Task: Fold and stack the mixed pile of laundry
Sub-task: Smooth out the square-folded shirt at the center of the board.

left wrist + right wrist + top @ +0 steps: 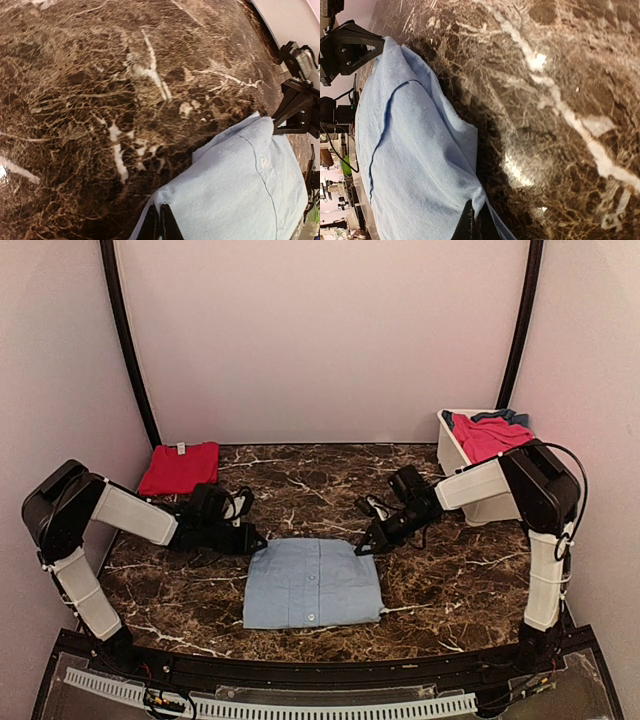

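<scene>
Four cloth pieces in all, counted from the top view. One light-blue shirt (312,583), folded flat with the button strip up, low in the middle of the frame on the dark marbled bench (300,490). One red piece (180,467), folded, at upper left by the back wall, well apart from the shirt. One pink-red piece (488,436) and one darker blue piece (508,418), heaped together in the single white tub (452,455) at right, its front partly hidden by the right arm. Two arms, one at each side of the shirt. Pinched shut on the shirt's upper-left corner: left fingers (257,540). Pinched shut on its upper-right corner: right fingers (366,545), with cloth drawn up to the tips in the right wrist view.
</scene>
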You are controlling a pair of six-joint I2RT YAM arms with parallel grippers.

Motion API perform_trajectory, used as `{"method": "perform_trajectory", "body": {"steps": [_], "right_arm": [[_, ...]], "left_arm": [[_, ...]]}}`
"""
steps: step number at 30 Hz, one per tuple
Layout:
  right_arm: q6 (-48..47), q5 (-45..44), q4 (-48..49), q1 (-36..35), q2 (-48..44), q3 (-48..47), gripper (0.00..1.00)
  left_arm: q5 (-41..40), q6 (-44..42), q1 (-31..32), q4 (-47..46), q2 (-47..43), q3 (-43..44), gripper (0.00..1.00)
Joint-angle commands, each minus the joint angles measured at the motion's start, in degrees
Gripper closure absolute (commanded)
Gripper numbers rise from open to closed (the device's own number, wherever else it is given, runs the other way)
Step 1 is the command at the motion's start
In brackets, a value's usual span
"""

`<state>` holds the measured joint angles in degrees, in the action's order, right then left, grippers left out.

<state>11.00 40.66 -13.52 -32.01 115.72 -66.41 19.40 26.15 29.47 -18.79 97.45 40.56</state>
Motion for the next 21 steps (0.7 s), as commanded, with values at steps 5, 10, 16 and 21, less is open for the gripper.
{"method": "perform_trajectory", "body": {"steps": [5,10,16,21], "right_arm": [[2.23,-2.96,3.06,-1.38,1.78,-1.49,1.00],[1.85,-2.80,-0.20,-3.25,-5.62,-2.38,1.00],[1.00,-3.04,-0.81,-3.37,-7.81,-3.91,1.00],[0.68,-3.13,-0.08,-3.25,1.52,-7.40,1.00]], "left_arm": [[-3.08,0.51,-0.65,-0.79,3.55,1.63,1.00],[-0.13,-0.66,-0.65,0.60,-1.48,2.10,1.00],[-3.71,-2.63,-1.00,3.78,-9.26,1.16,1.00],[-5.83,-2.08,-2.14,3.76,-5.49,2.26,1.00]]}}
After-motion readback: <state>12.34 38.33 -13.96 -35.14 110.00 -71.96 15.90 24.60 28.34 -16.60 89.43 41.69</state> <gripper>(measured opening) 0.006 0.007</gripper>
